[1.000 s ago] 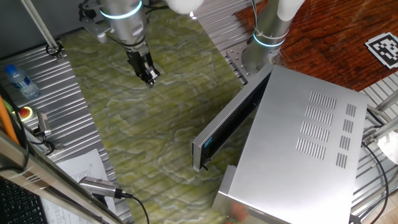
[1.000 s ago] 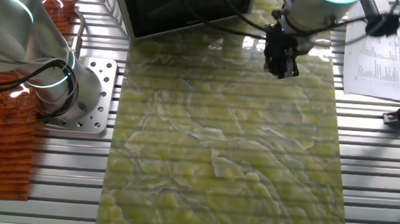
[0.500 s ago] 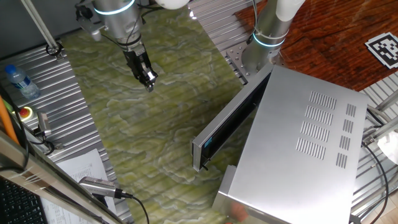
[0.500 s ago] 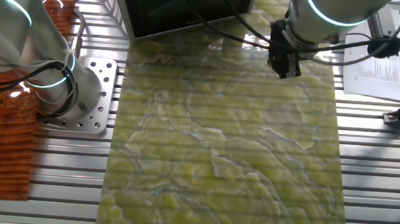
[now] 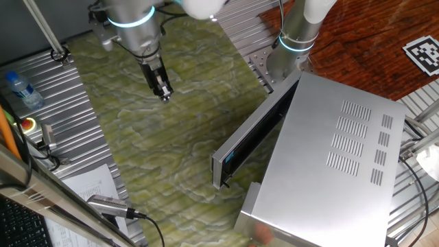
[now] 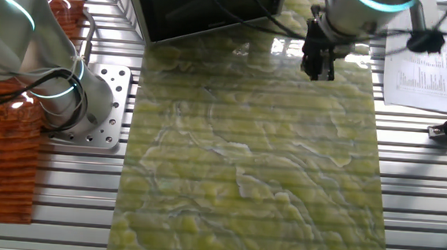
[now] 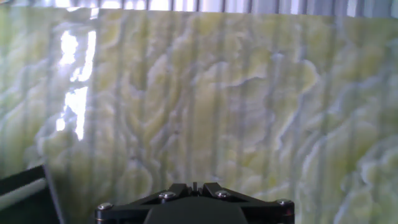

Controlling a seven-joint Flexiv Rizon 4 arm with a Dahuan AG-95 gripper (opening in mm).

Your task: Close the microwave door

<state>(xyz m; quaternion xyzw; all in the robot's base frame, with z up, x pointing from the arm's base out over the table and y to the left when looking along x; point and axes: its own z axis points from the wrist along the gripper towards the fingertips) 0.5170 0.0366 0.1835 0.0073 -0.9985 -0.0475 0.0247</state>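
Currently the gripper (image 5: 164, 94), fingers pressed together and holding nothing, is hovering over the green marbled mat (image 5: 171, 137), well apart from the half-open microwave door (image 5: 250, 134) at right.

The arm reaches in from the top of one fixed view, its wrist ringed by a glowing band. The claw (image 5: 163, 92) hangs from it, pointing downward and tilted slightly. In the other fixed view the claw (image 6: 319, 69) is dark with its fingers close together. It holds nothing.
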